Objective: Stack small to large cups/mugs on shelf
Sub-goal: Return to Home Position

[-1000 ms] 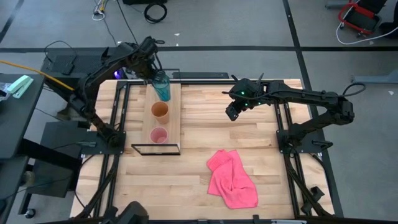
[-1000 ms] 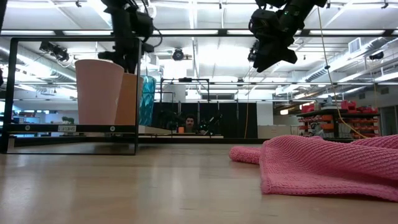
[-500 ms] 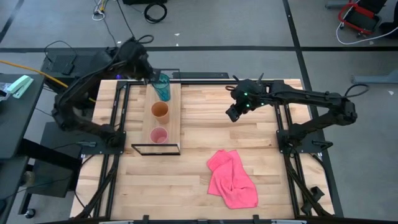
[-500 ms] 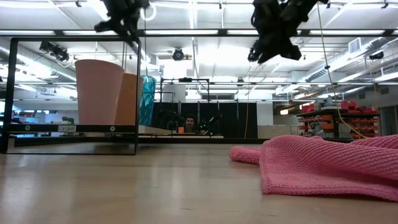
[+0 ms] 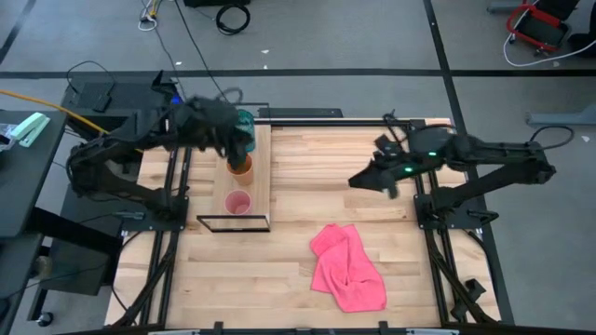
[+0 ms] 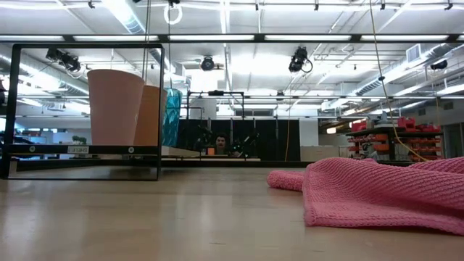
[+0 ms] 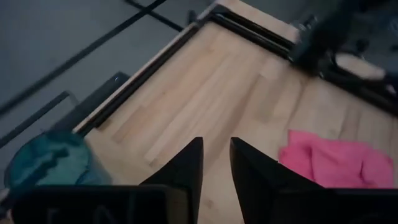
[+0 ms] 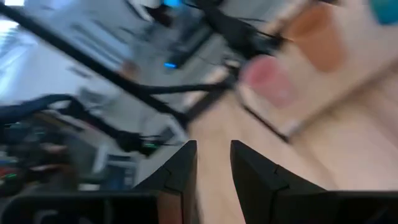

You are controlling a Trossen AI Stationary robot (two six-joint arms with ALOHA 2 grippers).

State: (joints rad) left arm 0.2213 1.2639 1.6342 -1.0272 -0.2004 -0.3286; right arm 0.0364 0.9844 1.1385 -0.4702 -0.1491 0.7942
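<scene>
Three cups stand upright in a row on the narrow wood shelf: the small pink cup nearest, the orange cup in the middle, and the teal tumbler farthest. They also show in the low view: pink, orange, teal. My left gripper is part open and empty, blurred, high beside the teal tumbler. My right gripper is open and empty above the table's right half. Neither gripper shows in the low view.
A crumpled pink cloth lies on the slatted tabletop near the front, right of centre. The shelf's black metal frame stands in front of the cups. Bare wood lies between the shelf and the right arm.
My left gripper has come away from the teal tumbler's rim, risen out of the low view and swung about beside the tumbler. My right gripper has risen out of the low view and gone a little toward the table's near right. The three cups have stayed where they were.
</scene>
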